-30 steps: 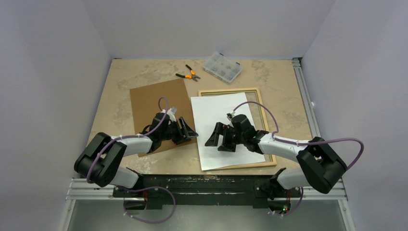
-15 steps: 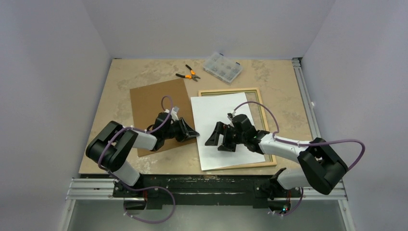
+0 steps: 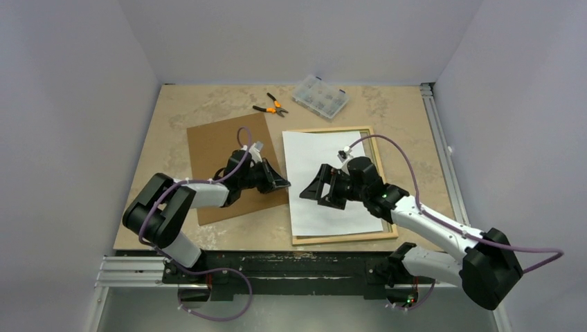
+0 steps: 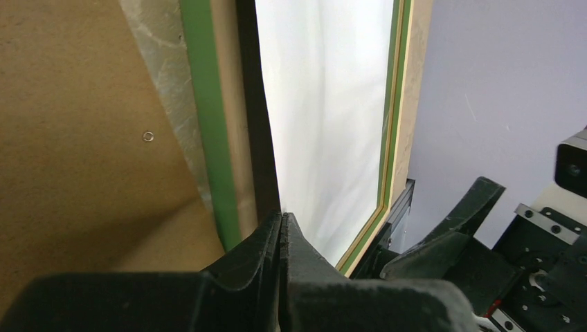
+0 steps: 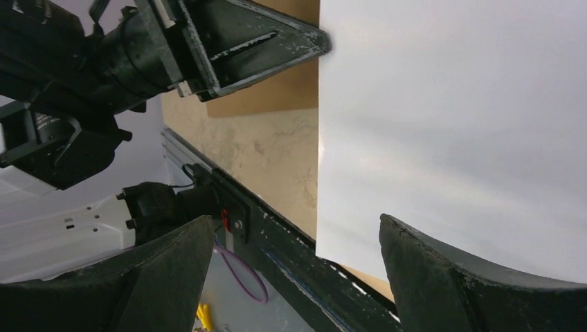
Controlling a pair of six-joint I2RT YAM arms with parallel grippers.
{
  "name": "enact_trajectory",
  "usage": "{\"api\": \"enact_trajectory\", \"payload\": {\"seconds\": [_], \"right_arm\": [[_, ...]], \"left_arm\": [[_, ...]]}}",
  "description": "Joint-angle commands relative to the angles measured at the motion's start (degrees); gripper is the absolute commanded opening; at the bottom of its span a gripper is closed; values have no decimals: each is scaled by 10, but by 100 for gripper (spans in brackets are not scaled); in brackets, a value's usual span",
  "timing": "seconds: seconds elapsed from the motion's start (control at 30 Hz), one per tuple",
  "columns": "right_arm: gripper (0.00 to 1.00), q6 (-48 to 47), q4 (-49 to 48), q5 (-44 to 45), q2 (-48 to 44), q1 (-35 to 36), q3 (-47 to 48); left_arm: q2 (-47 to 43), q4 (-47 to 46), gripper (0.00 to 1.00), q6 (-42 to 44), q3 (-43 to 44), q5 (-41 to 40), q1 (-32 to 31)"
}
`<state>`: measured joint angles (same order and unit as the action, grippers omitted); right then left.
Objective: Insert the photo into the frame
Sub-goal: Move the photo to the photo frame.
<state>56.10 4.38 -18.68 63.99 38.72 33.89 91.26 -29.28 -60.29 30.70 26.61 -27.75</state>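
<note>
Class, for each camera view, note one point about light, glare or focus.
Top external: even light, sharp throughout, no glare on the table. Left wrist: photo washed out white; shut left gripper blurred up close. Right wrist: open right gripper dark, soft-edged.

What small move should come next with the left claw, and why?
Probably nudge the photo rightward with the shut left claw: its tips sit at the photo's left edge, which seems to ride over the left rail of the frame, while a gap shows on the right.

photo point(image 3: 311, 152) 1 | frame point(image 3: 342, 237) 1 | brown board point(image 3: 214, 149) 1 | pliers point(image 3: 271, 107) 1 | box point(image 3: 319, 97) 1
</note>
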Motion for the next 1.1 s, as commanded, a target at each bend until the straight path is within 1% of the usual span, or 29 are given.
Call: {"api": "enact_trajectory", "payload": {"seconds": [0.0, 0.07, 0.27, 0.43, 0.7, 0.77, 0.93, 1.0, 1.07], "right_arm": [[88, -18, 56, 28, -38, -10, 44], [88, -21, 69, 30, -47, -14, 52], [89, -30, 96, 32, -62, -28, 65], [89, -32, 101, 32, -66, -34, 63], [89, -33, 98, 30, -64, -37, 56], [89, -34, 98, 32, -63, -37, 54], [90, -37, 99, 32, -59, -37, 52], [90, -38, 101, 34, -59, -37, 53], [91, -39, 102, 35, -57, -37, 54]], "left_arm": [[-21, 63, 0, 36, 53, -3, -14], [-16, 81, 0, 43, 74, -4, -20], [19, 83, 0, 34, 112, 5, -37], [42, 80, 0, 25, 126, 0, -53], [56, 79, 0, 25, 130, -2, -61], [51, 90, 12, 32, 130, -6, -61], [12, 155, 57, 59, 140, -26, -62], [-13, 188, 70, 71, 148, -38, -63], [-41, 234, 77, 88, 161, -60, -67]]}}
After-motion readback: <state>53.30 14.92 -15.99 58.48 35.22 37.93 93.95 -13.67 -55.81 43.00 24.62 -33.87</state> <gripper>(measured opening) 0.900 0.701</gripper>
